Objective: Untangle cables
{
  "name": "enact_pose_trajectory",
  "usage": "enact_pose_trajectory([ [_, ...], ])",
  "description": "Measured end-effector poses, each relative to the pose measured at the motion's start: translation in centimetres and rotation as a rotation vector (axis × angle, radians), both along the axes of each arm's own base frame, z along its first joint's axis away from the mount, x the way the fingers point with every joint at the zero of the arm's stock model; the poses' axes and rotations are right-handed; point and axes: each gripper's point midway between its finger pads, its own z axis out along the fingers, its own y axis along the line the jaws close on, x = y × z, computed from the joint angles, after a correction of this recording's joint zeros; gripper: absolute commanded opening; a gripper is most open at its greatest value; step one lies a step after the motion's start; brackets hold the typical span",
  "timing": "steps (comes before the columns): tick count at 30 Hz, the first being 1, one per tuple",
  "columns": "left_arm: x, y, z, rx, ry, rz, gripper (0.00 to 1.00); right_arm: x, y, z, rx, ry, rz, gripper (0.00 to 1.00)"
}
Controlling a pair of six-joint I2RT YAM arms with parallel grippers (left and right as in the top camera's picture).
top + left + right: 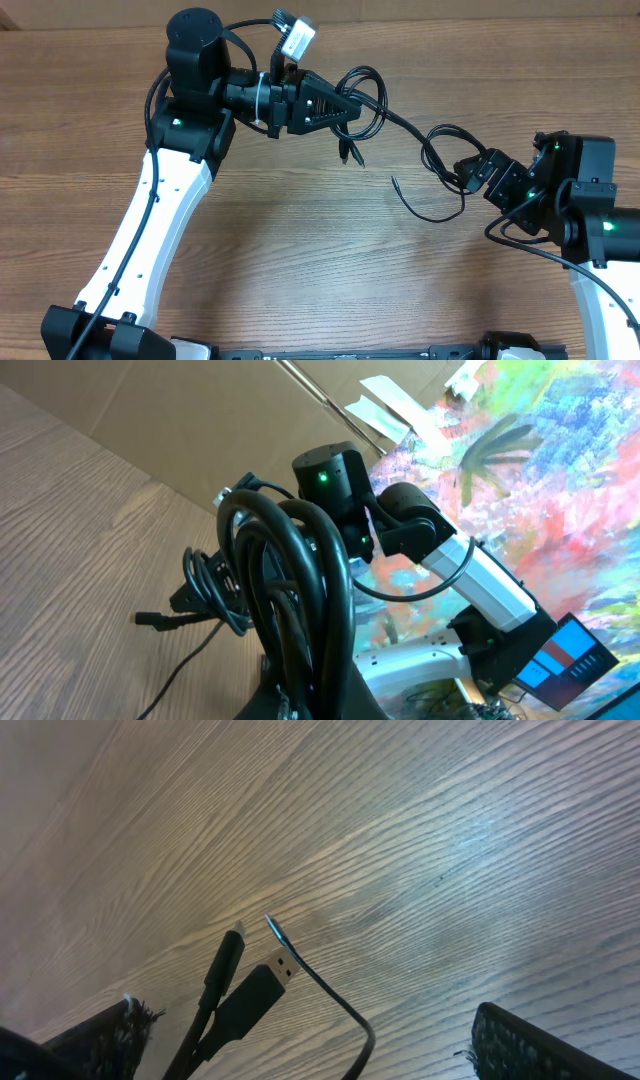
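Over the bench, between the two arms: a tangle that could tighten instead of opening.
We see the left fingers closed on a bunch of loops, so the cables hang clear of the wood there, with plug ends dangling beneath. One strand sags across to a second knot at the right fingers. These stand wide apart, pinching nothing, with plugs and a thin cord between them. We judge the main risk to be the right side closing on several strands at once; pulling the arms apart would then cinch both knots. A dangling plug could also snag in a loop. The left wrist view has cable only in the middle, which leaves us the table and the other arm to steer by.
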Motion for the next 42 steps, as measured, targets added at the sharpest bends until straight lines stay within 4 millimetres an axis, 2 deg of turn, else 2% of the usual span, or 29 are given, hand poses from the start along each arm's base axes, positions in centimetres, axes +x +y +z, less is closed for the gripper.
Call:
enact_pose_trajectory([
  [7, 0.7, 1.0, 0.0, 0.001, 0.013, 0.025, 0.04, -0.1, 0.0, 0.2, -0.002, 0.001, 0.0, 1.0],
  [11, 1.6, 2.2, 0.0, 0.002, 0.02, 0.064, 0.04, -0.2, 0.0, 0.2, -0.005, 0.006, 0.0, 1.0],
  [24, 2.2, 3.1, 0.0, 0.004, 0.039, 0.092, 0.04, -0.6, 0.0, -0.1, -0.01, 0.023, -0.002, 1.0],
  [31, 3.3, 4.7, 0.0, 0.006, 0.062, 0.143, 0.04, -0.7, -0.3, -0.2, -0.025, 0.032, -0.01, 1.0],
  [35, 4.1, 5.9, 0.1, 0.004, 0.061, 0.186, 0.04, -0.9, -1.0, -0.5, -0.061, 0.043, -0.029, 1.0],
  [37, 4.8, 6.9, 0.1, 0.003, 0.057, 0.227, 0.04, -1.4, -2.5, -1.3, -0.114, 0.081, -0.076, 1.0],
  [39, 5.3, 7.6, 0.2, 0.002, 0.062, 0.255, 0.04, -1.5, -3.1, -1.5, -0.141, 0.089, -0.095, 1.0],
  [42, 5.5, 7.9, 0.2, 0.002, 0.065, 0.27, 0.04, -1.6, -3.6, -1.6, -0.164, 0.096, -0.109, 1.0],
])
